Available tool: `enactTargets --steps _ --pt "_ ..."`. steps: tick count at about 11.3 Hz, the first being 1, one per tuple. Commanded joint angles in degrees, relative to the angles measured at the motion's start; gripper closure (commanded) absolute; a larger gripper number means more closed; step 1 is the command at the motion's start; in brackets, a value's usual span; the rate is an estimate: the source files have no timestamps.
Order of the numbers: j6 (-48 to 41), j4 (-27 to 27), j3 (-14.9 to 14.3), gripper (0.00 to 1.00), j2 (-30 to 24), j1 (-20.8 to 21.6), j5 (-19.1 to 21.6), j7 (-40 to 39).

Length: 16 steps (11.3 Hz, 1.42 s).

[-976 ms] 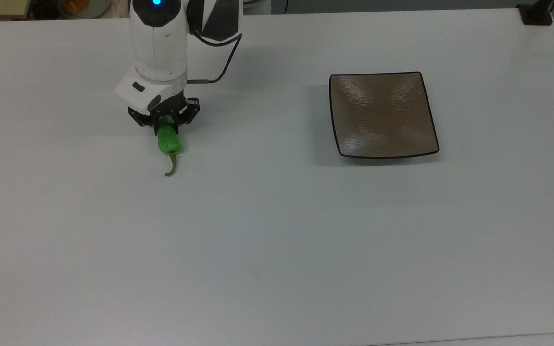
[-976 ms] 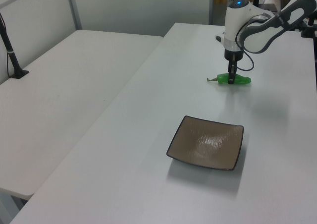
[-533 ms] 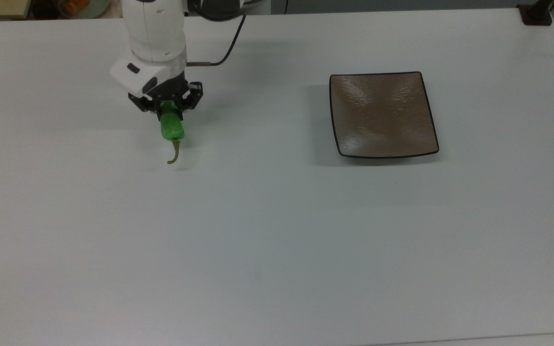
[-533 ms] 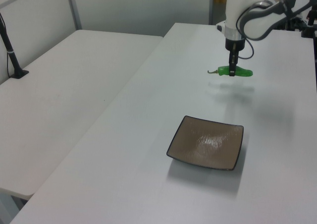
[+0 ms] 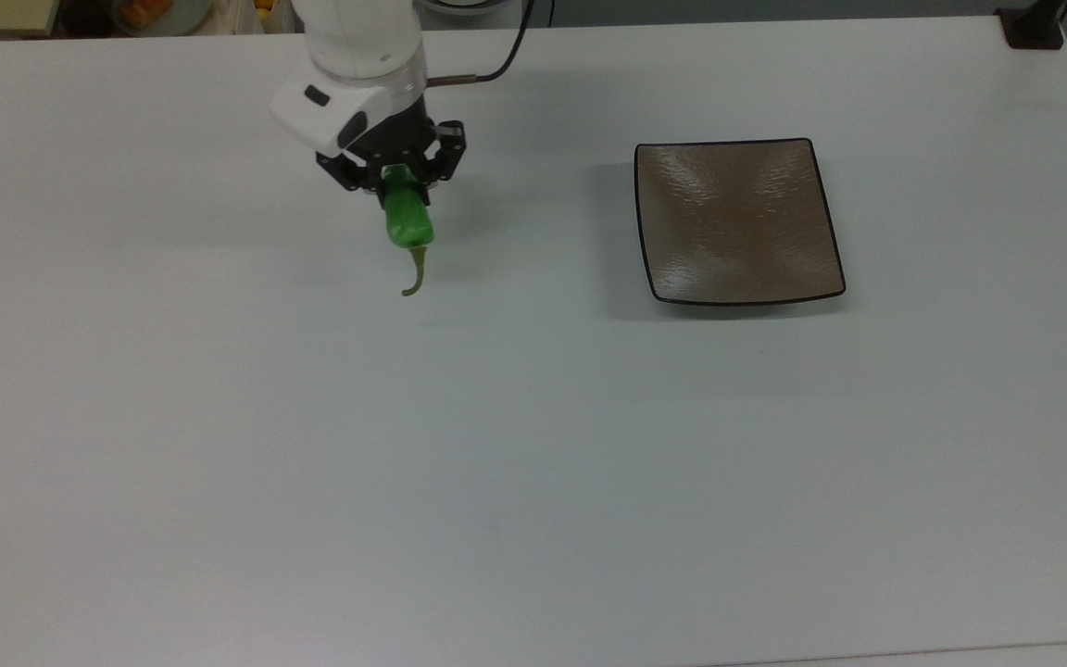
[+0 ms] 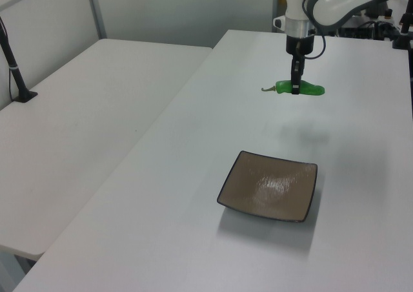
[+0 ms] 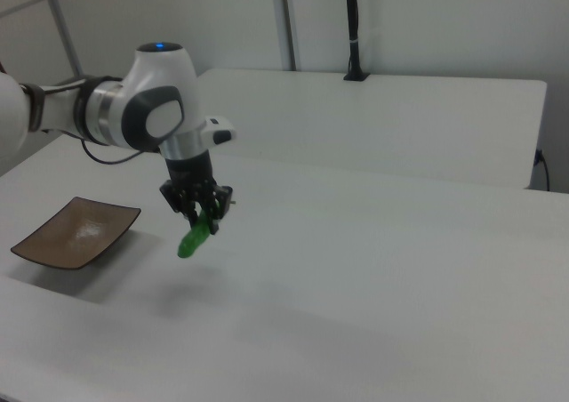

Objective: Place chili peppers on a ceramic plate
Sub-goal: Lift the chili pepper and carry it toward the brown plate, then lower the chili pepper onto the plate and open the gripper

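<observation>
Chili pepper is off the table, pinched in the gripper. Fingers are clamped on the green body roughly mid-length.

Top view: pepper points down-frame from the claw, olive-yellow stem curling at the lower end, the other end tucked under the gripper body.

Left view: pepper hangs about level, stem toward the left view's left, fat end sticking out to the left view's right of the fingers. A soft shadow sits on the tabletop lower in frame, clearly apart from the pepper, so it's airborne.

Right view: pepper slants down toward the right view's left below the gripper, clear of the surface.

Ceramic plate: square, brown, glossy, thin black rim, nothing on it. Sits flat on the table, well apart from the pepper, toward the top view's right. In the left view the plate is nearer the camera than the gripper; in the right view the plate is at the right view's left of the gripper.

Arm comes in from the top edge of the top view, white housing, black cable looping off the wrist.

Black post base is clamped at the table's far corner at the top view's right. A second white table runs alongside at the left view's left.
</observation>
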Motion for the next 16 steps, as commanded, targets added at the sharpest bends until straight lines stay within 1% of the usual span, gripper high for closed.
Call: enactTargets --steps 1,4,6,7,8,11,12,13,14,15,16 --pt "-4.8 4.7 5.9 0.75 -0.5 -0.3 3.1 8.2" --pt "-4.0 5.2 12.8 0.75 0.1 0.1 4.3 15.8" --pt "-3.7 5.2 16.3 0.75 1.2 0.1 7.3 18.9" --pt "-2.6 5.2 17.3 0.7 1.2 0.1 7.9 20.4" --pt "-0.3 4.9 18.8 0.68 1.2 0.2 7.9 22.8" --pt "5.3 5.1 20.2 0.68 4.2 4.0 7.5 28.2" --pt "8.0 4.6 21.1 0.68 5.4 4.8 7.4 29.1" --pt "10.1 4.4 22.9 0.68 6.2 4.7 7.0 30.2" --pt "11.8 3.8 23.1 0.62 6.5 4.8 7.0 30.9" --pt "12.0 3.6 23.2 0.54 7.1 5.1 6.8 31.6" --pt "12.0 3.7 23.2 0.35 7.7 5.3 6.8 31.9"
